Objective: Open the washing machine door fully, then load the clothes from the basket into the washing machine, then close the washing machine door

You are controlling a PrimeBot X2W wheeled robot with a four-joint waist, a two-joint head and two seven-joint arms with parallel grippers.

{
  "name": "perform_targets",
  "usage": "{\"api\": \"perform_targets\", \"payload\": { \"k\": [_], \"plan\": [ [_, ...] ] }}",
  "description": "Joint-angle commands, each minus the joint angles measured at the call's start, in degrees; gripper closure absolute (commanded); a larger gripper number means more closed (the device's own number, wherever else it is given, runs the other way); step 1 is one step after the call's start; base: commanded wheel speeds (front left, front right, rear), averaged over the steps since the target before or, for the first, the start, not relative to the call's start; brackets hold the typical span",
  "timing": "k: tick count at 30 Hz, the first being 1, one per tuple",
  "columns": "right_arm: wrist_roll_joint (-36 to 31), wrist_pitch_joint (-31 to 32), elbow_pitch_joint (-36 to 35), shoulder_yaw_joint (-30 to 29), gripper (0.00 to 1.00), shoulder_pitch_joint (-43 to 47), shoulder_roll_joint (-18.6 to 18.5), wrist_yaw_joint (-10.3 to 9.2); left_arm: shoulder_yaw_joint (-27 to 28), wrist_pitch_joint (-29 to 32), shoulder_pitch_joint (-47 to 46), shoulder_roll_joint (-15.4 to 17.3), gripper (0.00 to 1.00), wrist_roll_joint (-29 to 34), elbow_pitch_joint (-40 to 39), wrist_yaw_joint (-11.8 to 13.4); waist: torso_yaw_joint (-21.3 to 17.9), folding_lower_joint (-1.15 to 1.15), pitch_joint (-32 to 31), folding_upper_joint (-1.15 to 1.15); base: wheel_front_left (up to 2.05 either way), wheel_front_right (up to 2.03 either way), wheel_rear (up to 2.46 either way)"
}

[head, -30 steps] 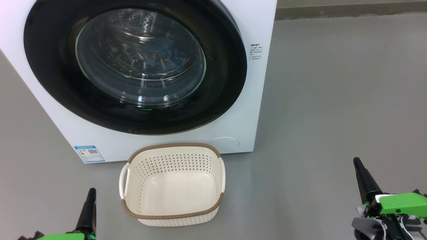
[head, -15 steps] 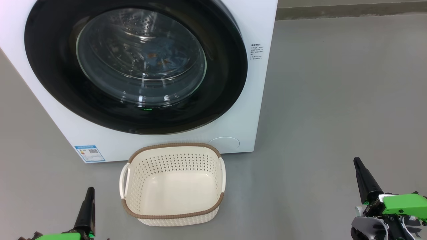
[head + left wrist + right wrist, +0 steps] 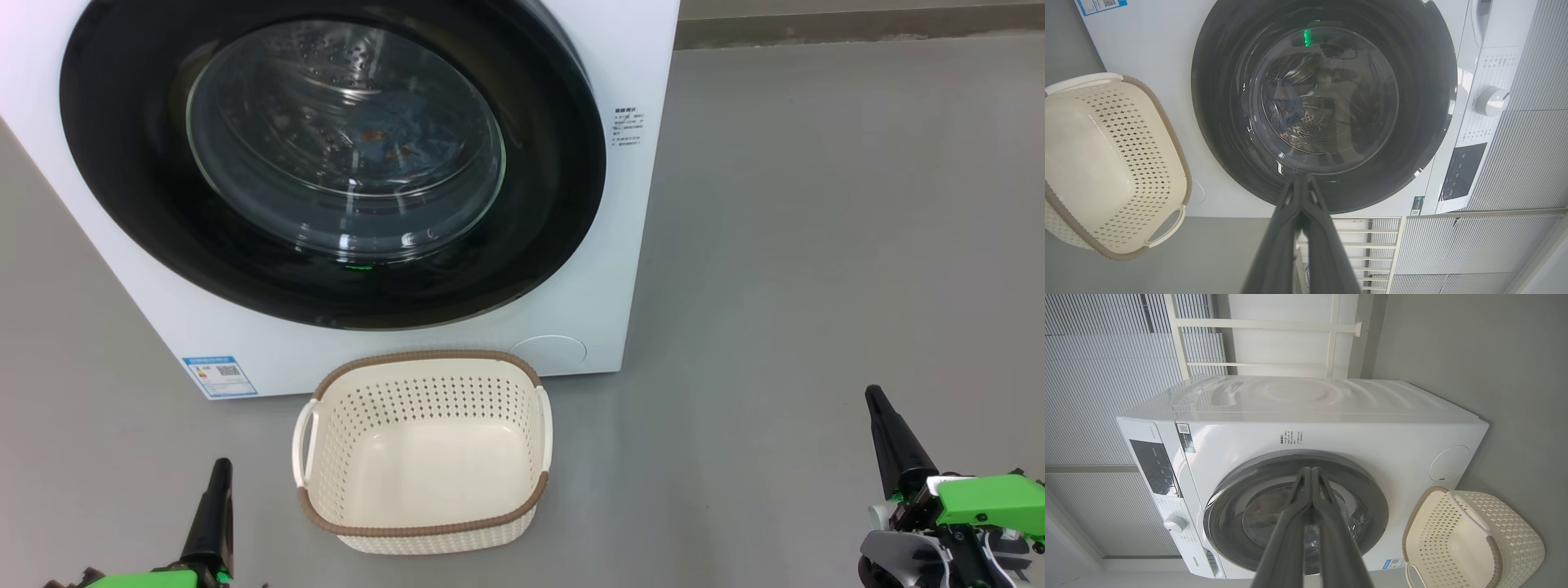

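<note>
Head view: door (image 3: 343, 155) shut on the washer (image 3: 629, 245), clothes (image 3: 392, 143) behind its glass, empty basket (image 3: 424, 358) on the floor (image 3: 816, 245) just before it, left gripper (image 3: 220, 475) and right gripper (image 3: 875, 404) low at either side. Wrist views add each gripper's fingers (image 3: 1286, 212) pressed together, plus the dial (image 3: 1491, 101) and panel (image 3: 1464, 171).

A smooth grey floor (image 3: 816, 245) runs to a darker strip (image 3: 857, 33) at the foot of the far wall, while pale ribbed panels (image 3: 1098, 375) flank a white barred frame (image 3: 1265, 324).
</note>
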Motion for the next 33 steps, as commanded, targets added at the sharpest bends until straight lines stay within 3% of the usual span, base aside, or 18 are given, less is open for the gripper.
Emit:
{"api": "perform_targets", "payload": {
  "k": [1,33],
  "plan": [
    [0.19,0.24,-1.7,1.01,1.0,-1.54,-0.45,0.11,1.87,0.37,-2.29,0.52,1.0,-0.44,-1.77,-0.38,0.0,0.0,0.0,0.0,0.0,0.0,0.0],
    [0.16,0.27,-1.7,0.98,1.0,-1.55,-0.43,0.11,1.86,0.36,-2.29,0.52,1.0,-0.45,-1.77,-0.38,0.0,0.0,0.0,0.0,0.0,0.0,0.0]
  ]
}}
